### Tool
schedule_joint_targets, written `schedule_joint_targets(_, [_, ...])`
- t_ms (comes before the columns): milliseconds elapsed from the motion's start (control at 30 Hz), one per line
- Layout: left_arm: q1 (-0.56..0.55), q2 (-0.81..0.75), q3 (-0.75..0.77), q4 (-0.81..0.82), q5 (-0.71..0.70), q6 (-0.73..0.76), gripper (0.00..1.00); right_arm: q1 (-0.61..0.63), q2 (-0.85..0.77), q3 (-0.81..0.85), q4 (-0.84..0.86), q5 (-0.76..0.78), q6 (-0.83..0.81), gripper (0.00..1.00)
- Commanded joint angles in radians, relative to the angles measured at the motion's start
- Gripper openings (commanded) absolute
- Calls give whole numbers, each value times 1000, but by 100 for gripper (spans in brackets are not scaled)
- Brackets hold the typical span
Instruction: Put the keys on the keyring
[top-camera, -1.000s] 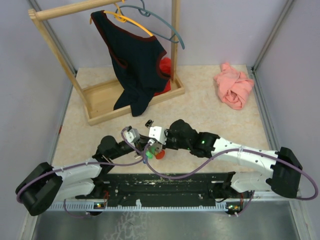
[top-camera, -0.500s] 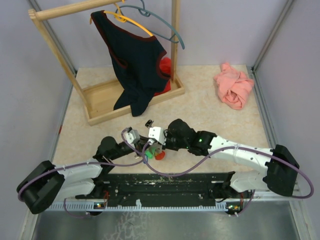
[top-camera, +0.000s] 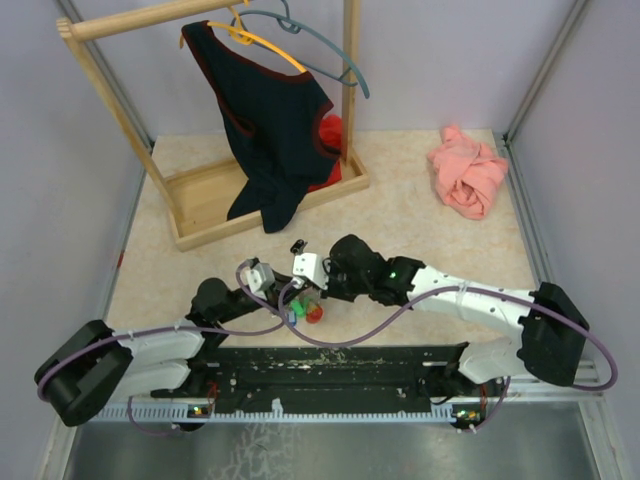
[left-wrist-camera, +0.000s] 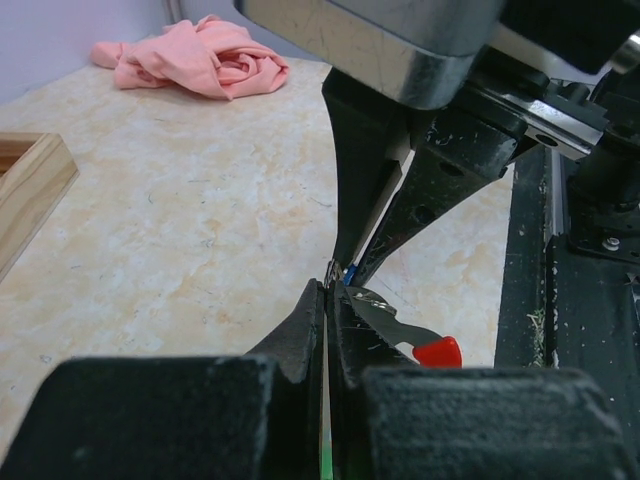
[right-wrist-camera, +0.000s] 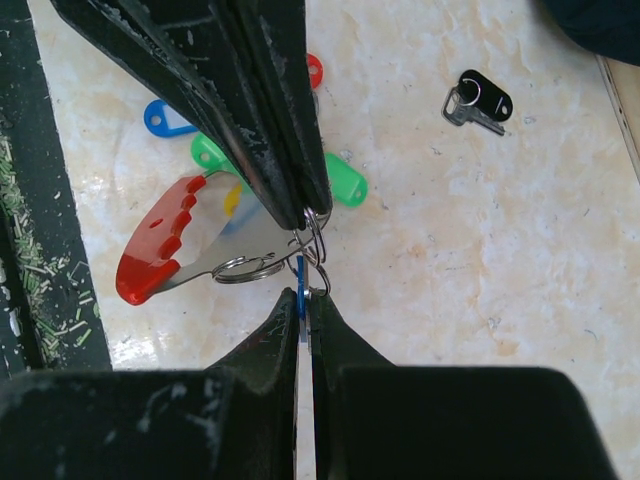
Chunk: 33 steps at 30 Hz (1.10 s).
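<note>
My two grippers meet tip to tip low over the table. My left gripper is shut on the small silvery keyring; in the right wrist view its fingers come down from the top. A silvery carabiner with a red grip hangs from the rings. My right gripper is shut on a thin key with a blue head, seen edge on, its end touching the rings. Whether it is threaded on I cannot tell.
Green, blue and red plastic tags lie under the grippers. A black-headed key lies beyond. A wooden rack with a dark garment stands back left, a pink cloth back right. The black base rail runs along the near edge.
My right gripper has come down a little, the two staying tip to tip. Their holds have not changed.
</note>
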Motion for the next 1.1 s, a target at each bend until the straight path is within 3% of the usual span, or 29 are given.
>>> schedule_joint_targets(0, [1,11,-6,157,4,-23,1,-14,8,54,-83,7,13,0])
schedule_joint_targets(267, [1,-12,-6,51,-16,14,2,-13,-71,80,-44,30,-10,0])
schedule_joint_targets(700, [1,-4,38,-12,31,3,39,12,-111,112,2,-25,-37,0])
schedule_joint_targets(1067, [1,-36,60,-103,55,-56,46,29,-100,124,5,3,-37,0])
